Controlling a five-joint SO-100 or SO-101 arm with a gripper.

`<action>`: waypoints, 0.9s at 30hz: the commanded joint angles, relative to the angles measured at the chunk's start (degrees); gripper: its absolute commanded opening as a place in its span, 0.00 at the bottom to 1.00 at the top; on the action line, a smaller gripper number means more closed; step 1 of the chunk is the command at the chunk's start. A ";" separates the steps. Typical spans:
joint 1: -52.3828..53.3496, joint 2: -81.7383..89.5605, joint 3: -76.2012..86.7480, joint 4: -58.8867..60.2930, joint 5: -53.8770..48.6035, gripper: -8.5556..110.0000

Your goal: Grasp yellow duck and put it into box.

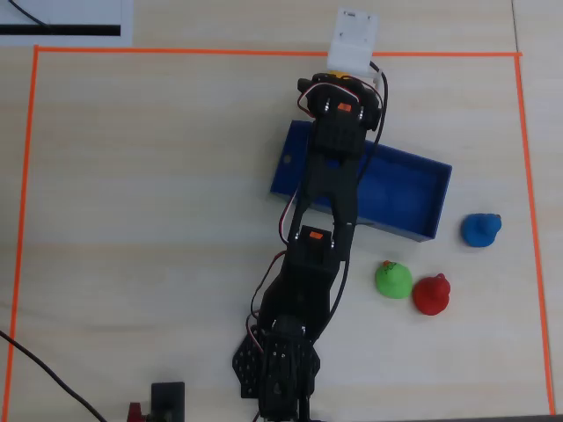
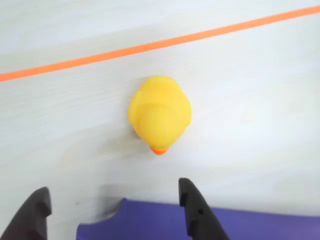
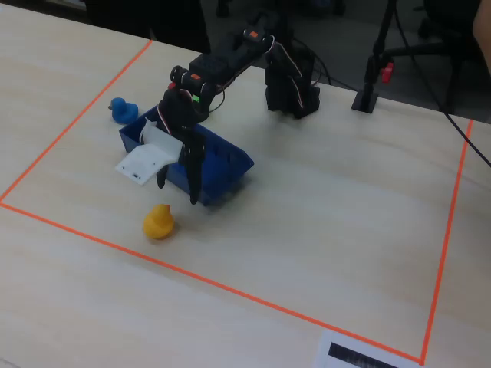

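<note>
Sitting upright on the pale wooden bench, the yellow duck (image 2: 160, 113) rests free, close to the orange tape line (image 2: 150, 46) that marks the bench's work area; in the wrist view its orange beak points toward the camera and the jaws. In the fixed view the yellow duck (image 3: 158, 221) lies just inside the near tape edge, a little in front of the blue box (image 3: 222, 165) and apart from it. The gripper (image 2: 115, 197) hangs above and short of the duck with its jaws spread apart, holding nothing; both dark fingers (image 2: 195, 210) show at the bottom of the wrist view, with the box's blue wall (image 2: 150, 220) between them. In the fixed view the gripper (image 3: 178, 188) points downward over the box's near corner. From overhead, the arm (image 1: 321, 255) stretches across the box (image 1: 405, 189), hiding the yellow duck. On the bench beside the box's other long wall stand a green duck (image 1: 393, 279) and a red duck (image 1: 432, 294), almost touching, and a blue duck (image 1: 481, 229) sits off its short end.
</note>
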 commanded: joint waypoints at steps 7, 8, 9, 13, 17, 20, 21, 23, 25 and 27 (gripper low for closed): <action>0.26 -8.96 -14.41 1.76 1.41 0.38; 0.44 -9.93 -15.47 1.76 1.49 0.38; 0.70 -10.90 -16.52 1.85 1.49 0.38; 1.67 -15.47 -21.97 3.25 1.49 0.38; 2.46 -18.72 -25.49 3.78 1.49 0.38; 2.72 -20.04 -26.89 4.31 1.49 0.38; 2.81 -20.57 -27.42 4.48 1.49 0.38; 2.81 -21.27 -27.95 4.57 1.58 0.38; 2.72 -22.15 -28.92 4.57 1.76 0.38; 2.64 -23.47 -30.41 4.57 1.93 0.38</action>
